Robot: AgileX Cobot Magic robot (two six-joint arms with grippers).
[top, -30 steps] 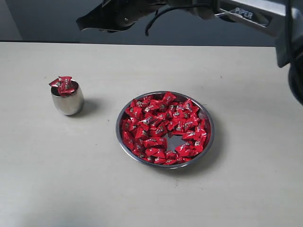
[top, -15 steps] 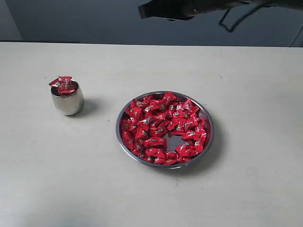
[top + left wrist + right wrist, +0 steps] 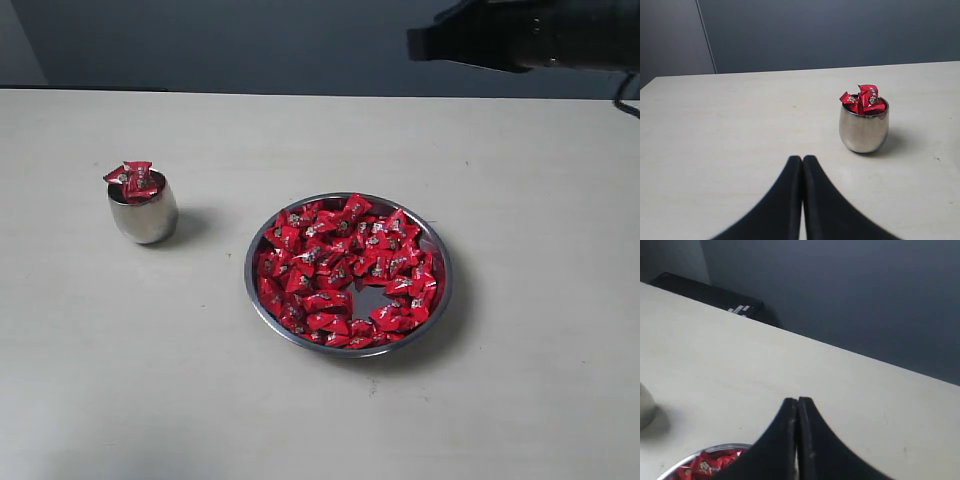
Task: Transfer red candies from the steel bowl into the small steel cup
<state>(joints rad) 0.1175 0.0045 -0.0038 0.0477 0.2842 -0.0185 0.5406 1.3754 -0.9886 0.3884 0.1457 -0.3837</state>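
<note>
my jaws are closed on both sides. on my left gripper (image 3: 802,161) the two black fingers lie pressed together along their inner edges, and nothing is between them. on my right gripper (image 3: 798,401) it is the same: finger against finger, holding nothing.

the largest thing is the pale beige table (image 3: 120,380), which carries everything else. my left gripper is well above it and touches no object. my right gripper is high at the far right side of the table, seen dark against the background in the exterior view.

next is the wide shallow round steel bowl (image 3: 368,299), which stands on the table right of the middle. it is nearly full, and only a small bare patch of steel shows toward its near side. my right wrist view catches a part of its rim below the closed fingers.

the small rounded steel cup (image 3: 145,217) stands upright on the left side, well apart from the bowl. it is in front of my left fingertips and apart from them.

the smallest are the red wrapped candies (image 3: 340,260). most of them lie heaped in the bowl. a few sit piled in the mouth of the cup, above its rim.
</note>
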